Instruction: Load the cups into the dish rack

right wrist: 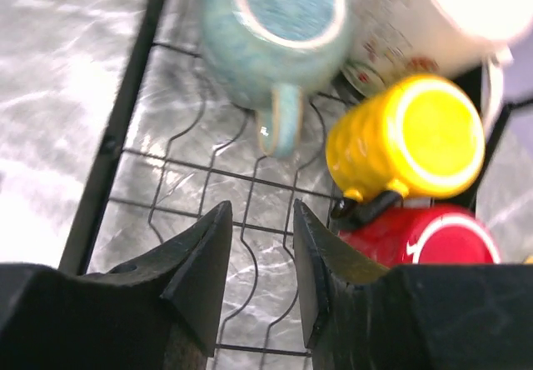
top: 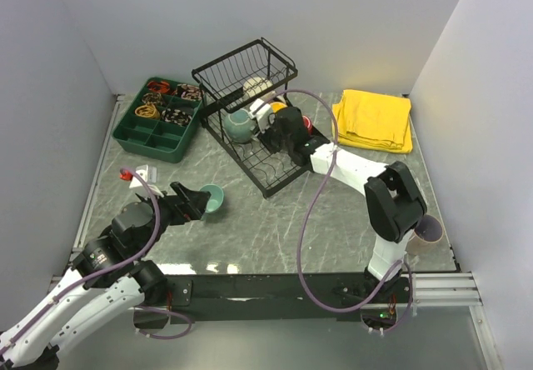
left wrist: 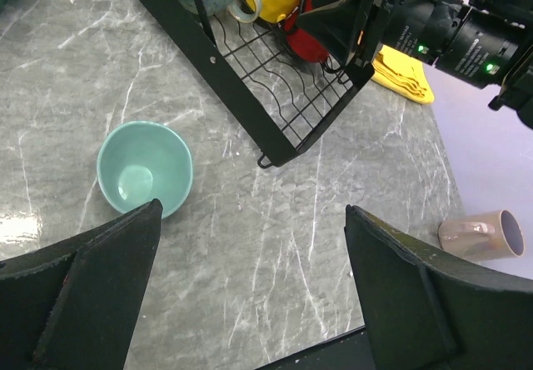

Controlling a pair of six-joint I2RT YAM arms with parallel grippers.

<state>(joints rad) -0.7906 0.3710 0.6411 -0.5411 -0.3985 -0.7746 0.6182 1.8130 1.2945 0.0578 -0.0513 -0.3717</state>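
The black wire dish rack (top: 268, 170) stands mid-table. On it are a grey-green mug (right wrist: 275, 20), a yellow mug (right wrist: 408, 141) and a red mug (right wrist: 425, 237), all bottom-up, with a cream mug (right wrist: 450, 12) behind them. My right gripper (right wrist: 262, 220) hovers over the rack's flat tray, jaws a little apart and empty. The small teal cup (left wrist: 146, 167) stands upright on the table, just beyond my left finger. My left gripper (left wrist: 252, 212) is wide open and empty. A pale pink mug (left wrist: 483, 232) stands upright at the near right.
A green compartment tray (top: 158, 124) with small items sits at the back left. A folded yellow towel (top: 376, 120) lies at the back right. White walls close three sides. A purple cable loops over the right arm.
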